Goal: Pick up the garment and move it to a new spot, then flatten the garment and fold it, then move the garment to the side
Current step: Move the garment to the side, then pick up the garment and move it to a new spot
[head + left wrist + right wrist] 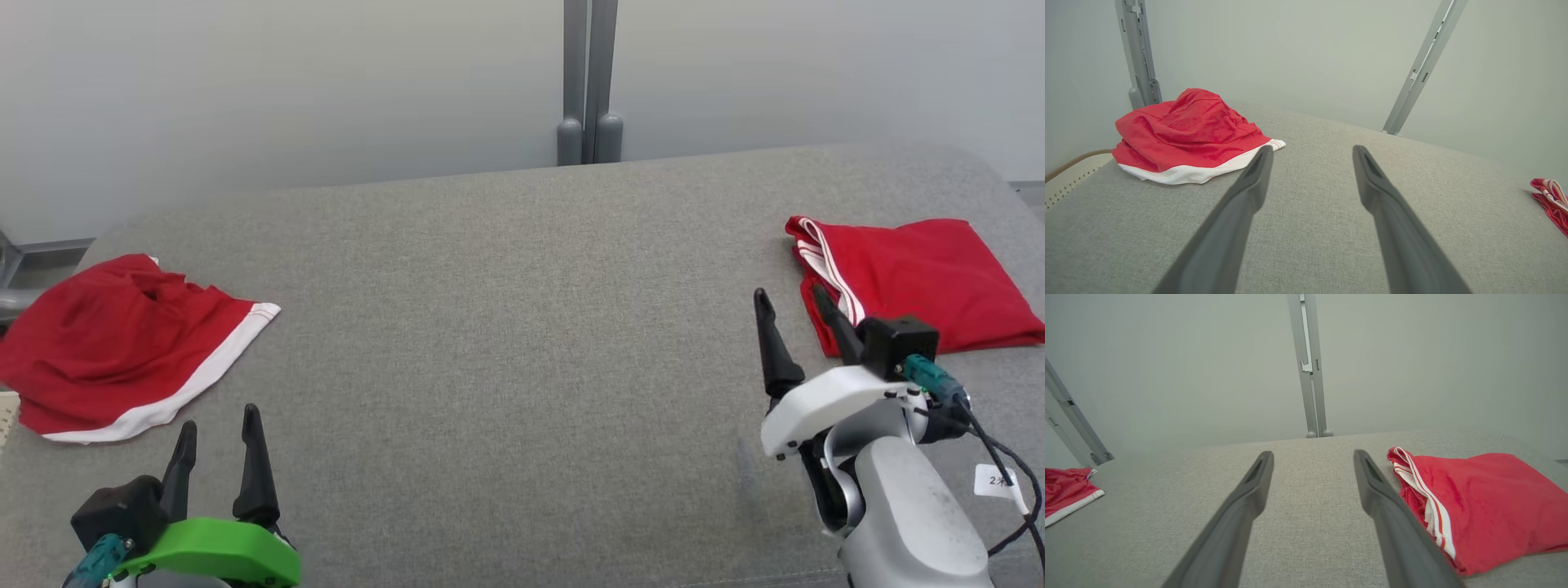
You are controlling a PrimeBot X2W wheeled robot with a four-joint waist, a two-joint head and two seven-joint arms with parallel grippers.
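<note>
On your far left, the crumpled red garment with the white hem band [114, 343] lay at the left end of the grey fabric-covered table [522, 327]. Its hem ran diagonally, from the near-left edge away toward the right. This looked like the piece you had yet to pick up.

The left gripper [220, 418] hovered just on the near side of it, so the cloth lay ahead and to the left of the jaws, close but not touching. In the left wrist view, the garment [1188, 134] sat left of the left gripper [1312, 149]. You would have needed to swing left to meet it. Those jaws were spread wide and held nothing.

The middle of the table was bare.

Further right, the right gripper [789, 294] also had its jaws parted and empty, beside the folded red garment with white stripes [914, 278]. I could not tell whether the right-hand finger brushed its edge. The left arm was plainly the nearer to the crumpled piece.
</note>
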